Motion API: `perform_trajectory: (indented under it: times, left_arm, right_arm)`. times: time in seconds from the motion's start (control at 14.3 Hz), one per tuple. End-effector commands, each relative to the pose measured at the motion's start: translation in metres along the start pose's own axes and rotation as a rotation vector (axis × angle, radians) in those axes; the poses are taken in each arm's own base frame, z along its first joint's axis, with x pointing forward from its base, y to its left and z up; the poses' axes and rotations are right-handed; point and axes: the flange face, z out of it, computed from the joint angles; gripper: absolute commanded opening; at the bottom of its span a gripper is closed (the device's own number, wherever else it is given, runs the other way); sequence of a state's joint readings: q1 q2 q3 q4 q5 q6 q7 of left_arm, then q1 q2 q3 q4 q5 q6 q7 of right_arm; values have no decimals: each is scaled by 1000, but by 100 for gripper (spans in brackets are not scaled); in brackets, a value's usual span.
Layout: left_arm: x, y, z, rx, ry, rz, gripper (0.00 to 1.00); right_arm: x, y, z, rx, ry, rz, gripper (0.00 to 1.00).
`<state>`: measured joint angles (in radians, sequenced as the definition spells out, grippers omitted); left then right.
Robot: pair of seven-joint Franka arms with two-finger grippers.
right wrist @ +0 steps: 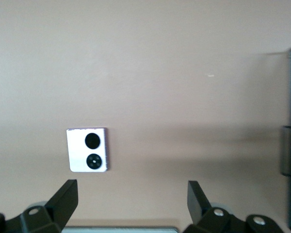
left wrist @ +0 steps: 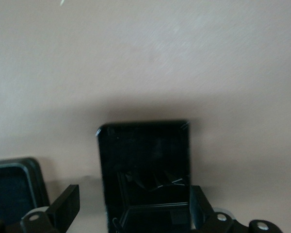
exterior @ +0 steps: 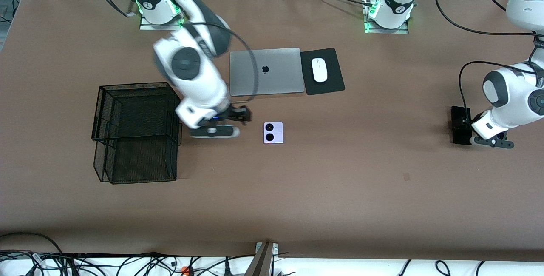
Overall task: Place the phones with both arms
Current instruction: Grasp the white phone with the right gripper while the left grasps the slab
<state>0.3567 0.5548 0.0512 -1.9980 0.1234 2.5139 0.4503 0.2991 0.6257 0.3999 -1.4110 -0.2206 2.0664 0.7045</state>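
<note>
Brown worktop (exterior: 340, 182), two arms, phones lying flat.
From the front, the lilac-white phone (exterior: 273, 132) lies nearer the camera than the grey laptop (exterior: 267, 71), and the right tool (exterior: 238, 114) hangs beside the black wire basket (exterior: 136, 131). The left tool (exterior: 493, 140) is low at a black phone (exterior: 461, 125). In the left wrist view, the left tool (left wrist: 136, 216) is spread apart around the black phone (left wrist: 145, 165). In the right wrist view, the right tool (right wrist: 131, 204) is spread apart, and the lilac-white phone (right wrist: 88, 149) lies near it.

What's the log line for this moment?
left gripper: jaws open, at black phone | right gripper: jaws open, over table beside lilac phone
</note>
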Motion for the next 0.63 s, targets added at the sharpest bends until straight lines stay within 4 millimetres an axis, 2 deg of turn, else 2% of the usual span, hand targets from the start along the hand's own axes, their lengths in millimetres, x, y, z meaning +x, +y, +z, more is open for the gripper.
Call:
perform_trajectory:
  times: [0.0, 0.14, 0.56]
  left_arm:
    - [-9, -4, -3, 10, 5, 14, 100]
    - [-14, -11, 1, 7, 1, -15, 100]
    - [-17, -5, 14, -17, -13, -51, 100]
  right_arm:
    - [10, -28, 45, -31, 17, 2, 100]
    - [2, -44, 69, -15, 30, 2, 100]
    - [-21, -79, 146, 17, 92, 75, 100]
